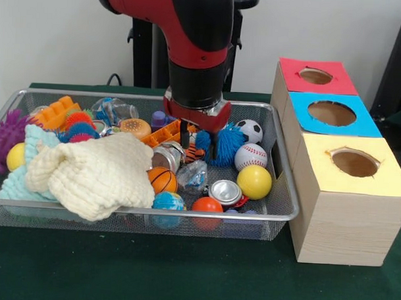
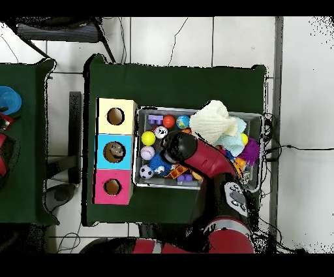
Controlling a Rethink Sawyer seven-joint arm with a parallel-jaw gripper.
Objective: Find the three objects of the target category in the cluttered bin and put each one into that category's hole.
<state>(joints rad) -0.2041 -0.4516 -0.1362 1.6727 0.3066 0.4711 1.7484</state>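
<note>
My gripper (image 1: pixel 199 142) hangs open in the middle of the wire bin (image 1: pixel 279 167), its black fingers (image 1: pixel 214 145) low among the clutter. A small tiger-striped ball (image 1: pixel 194 154) lies just below and between them, apart from the pads. A blue fuzzy ball (image 1: pixel 228 143) is by the right finger. To the right lie a soccer ball (image 1: pixel 250 130), a baseball (image 1: pixel 250 156) and a yellow ball (image 1: pixel 254 181). A basketball (image 1: pixel 162 179) sits by the cream cloth (image 1: pixel 94 172). In the overhead view the arm (image 2: pixel 196 157) hides the gripper.
Three wooden boxes stand beside the bin, each with a round hole: red top (image 1: pixel 289 69), blue top (image 1: pixel 301 104), yellow top (image 1: pixel 318 168). A silver can (image 1: pixel 225 192), an orange ball (image 1: pixel 207 205), a globe ball (image 1: pixel 168 201), orange blocks (image 1: pixel 53 112) and a purple spiky toy (image 1: pixel 4 136) crowd the bin.
</note>
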